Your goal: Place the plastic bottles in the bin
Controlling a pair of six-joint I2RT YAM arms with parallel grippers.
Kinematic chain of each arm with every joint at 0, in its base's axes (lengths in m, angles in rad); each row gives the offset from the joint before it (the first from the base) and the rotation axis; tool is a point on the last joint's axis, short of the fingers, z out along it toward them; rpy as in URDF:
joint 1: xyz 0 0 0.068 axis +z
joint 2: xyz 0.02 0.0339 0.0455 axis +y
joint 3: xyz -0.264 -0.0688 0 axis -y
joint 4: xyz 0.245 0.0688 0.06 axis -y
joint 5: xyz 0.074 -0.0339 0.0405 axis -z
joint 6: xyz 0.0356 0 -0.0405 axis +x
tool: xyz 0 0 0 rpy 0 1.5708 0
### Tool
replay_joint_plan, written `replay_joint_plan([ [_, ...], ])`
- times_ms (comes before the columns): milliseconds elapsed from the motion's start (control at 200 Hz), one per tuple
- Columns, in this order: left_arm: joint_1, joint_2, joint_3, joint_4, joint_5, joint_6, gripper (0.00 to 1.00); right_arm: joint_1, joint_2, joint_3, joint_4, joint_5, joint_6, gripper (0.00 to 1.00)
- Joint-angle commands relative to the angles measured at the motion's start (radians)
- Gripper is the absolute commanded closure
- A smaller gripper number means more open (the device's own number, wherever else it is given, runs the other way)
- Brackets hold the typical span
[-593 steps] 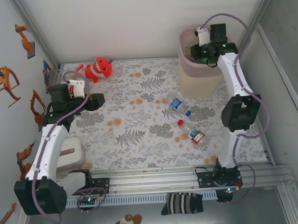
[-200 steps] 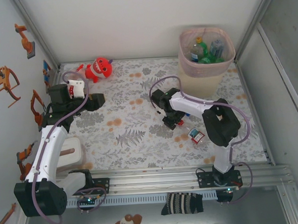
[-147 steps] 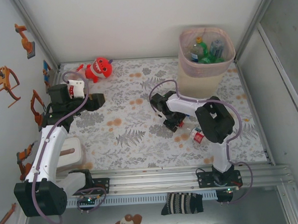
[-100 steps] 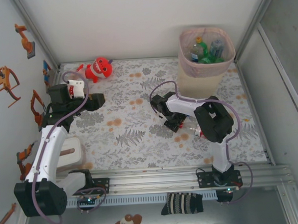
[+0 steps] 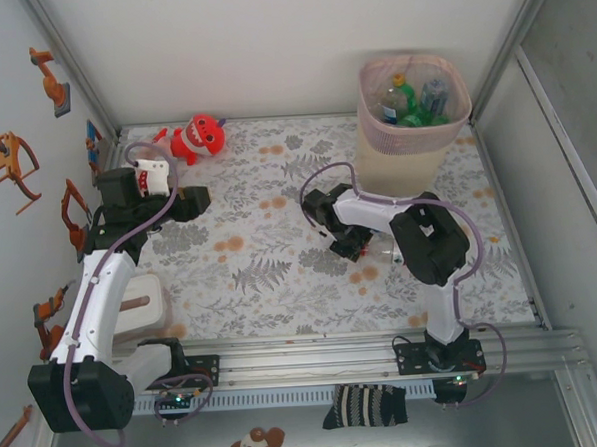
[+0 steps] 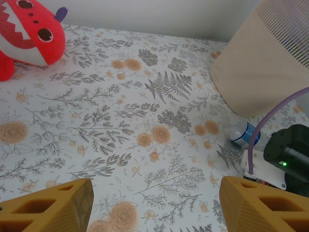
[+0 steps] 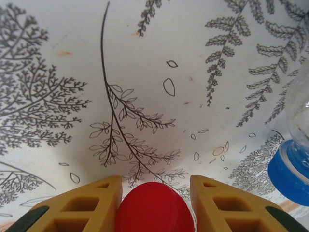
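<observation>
Gripping a red-capped bottle (image 7: 154, 212), the right gripper (image 7: 155, 186) sits low over the flowered bench (image 7: 145, 63).
Its fingers press both sides of the cap. A blue-capped bottle (image 7: 289, 169) lies just right of it, and the bin (image 5: 401, 168) stands beyond. The left gripper (image 6: 155, 193) is spread wide, empty.

The bin (image 5: 406, 168) stands at the upper right of the frame on the floral-clothed bench (image 5: 252, 286), with several plastic bottles (image 5: 397, 103) inside its pink mesh rim. The right end effector (image 5: 353, 245) is down at the cloth near the middle of the frame, its arm folded low. Just right of it lies a bottle (image 5: 386, 249), largely hidden by the arm's elbow. The left end effector (image 5: 195, 201) hangs over the bench at centre left. A red plush toy (image 5: 199, 139) lies at the upper left.
</observation>
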Motion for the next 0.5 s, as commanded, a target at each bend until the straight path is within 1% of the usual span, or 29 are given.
replay_joint_plan([
  [0, 0.004, -0.013, -0.011, 0.022, 0.017, -0.005, 0.31, 0.004, -0.08, 0.029, -0.036, -0.013, -0.007, 0.75],
  [280, 0.003, -0.02, -0.015, 0.023, 0.014, -0.003, 0.31, 0.004, -0.223, 0.095, -0.046, -0.142, 0.004, 0.75],
  [496, 0.003, -0.022, -0.016, 0.023, 0.012, -0.001, 0.31, -0.001, -0.333, 0.165, -0.047, -0.29, 0.047, 0.75],
])
